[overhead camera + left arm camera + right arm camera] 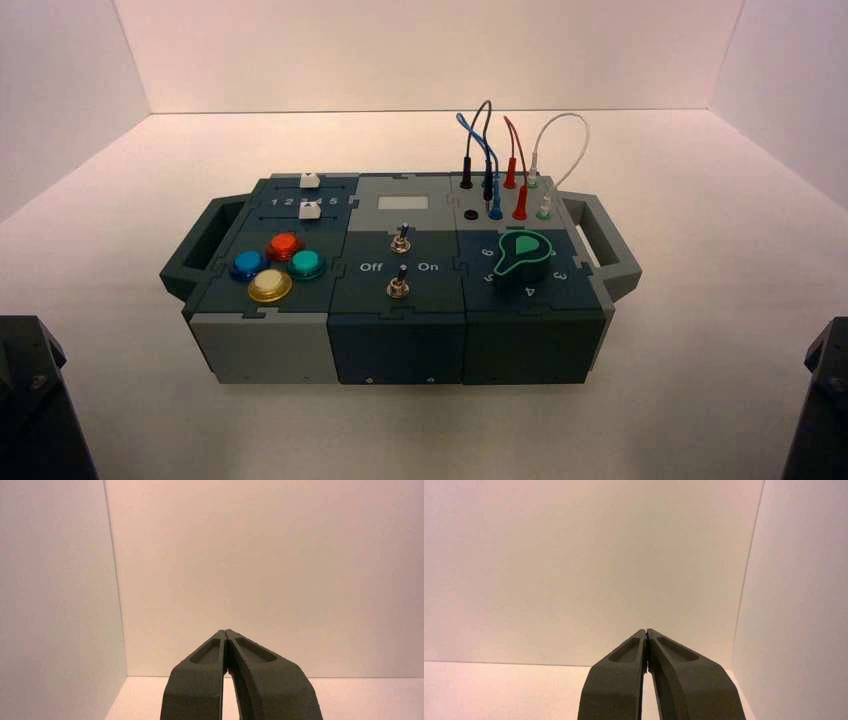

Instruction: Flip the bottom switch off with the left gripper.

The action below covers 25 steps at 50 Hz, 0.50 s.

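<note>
The bottom switch (398,285) is a tiny toggle with a dark lever on a silver nut. It sits in the dark middle panel of the box (400,340), near the box's front edge. Its twin toggle (400,240) stands just behind it. My left arm (30,400) is parked at the near left corner, far from the box. In the left wrist view the left gripper (226,631) is shut and empty, facing a bare wall. My right arm (825,400) is parked at the near right. The right gripper (646,630) is shut and empty.
Left of the switches are four coloured buttons (275,265), with two white sliders (309,196) behind them. On the right are a green knob (522,255) and upright plugged wires (505,165). The box has a handle (610,245) at each end. White walls enclose the table.
</note>
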Each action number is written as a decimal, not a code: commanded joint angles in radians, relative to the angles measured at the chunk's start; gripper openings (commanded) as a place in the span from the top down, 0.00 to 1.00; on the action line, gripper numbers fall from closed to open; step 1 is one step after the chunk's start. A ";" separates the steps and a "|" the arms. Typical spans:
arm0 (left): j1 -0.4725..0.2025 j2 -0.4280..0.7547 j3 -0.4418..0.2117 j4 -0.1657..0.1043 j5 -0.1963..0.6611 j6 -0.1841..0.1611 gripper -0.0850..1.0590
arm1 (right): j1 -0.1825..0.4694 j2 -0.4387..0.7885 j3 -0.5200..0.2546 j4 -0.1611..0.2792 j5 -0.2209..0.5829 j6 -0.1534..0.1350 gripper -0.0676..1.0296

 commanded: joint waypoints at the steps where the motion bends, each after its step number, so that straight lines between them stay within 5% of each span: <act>1: 0.000 0.003 -0.015 -0.002 -0.005 0.003 0.95 | 0.003 0.005 -0.021 0.000 -0.005 0.003 0.96; 15: -0.002 0.011 -0.017 0.000 0.005 0.003 0.95 | 0.014 0.008 -0.025 0.002 0.028 0.005 0.96; 25: -0.061 0.025 -0.061 -0.002 0.181 0.003 0.95 | 0.084 0.032 -0.064 0.000 0.201 0.002 0.96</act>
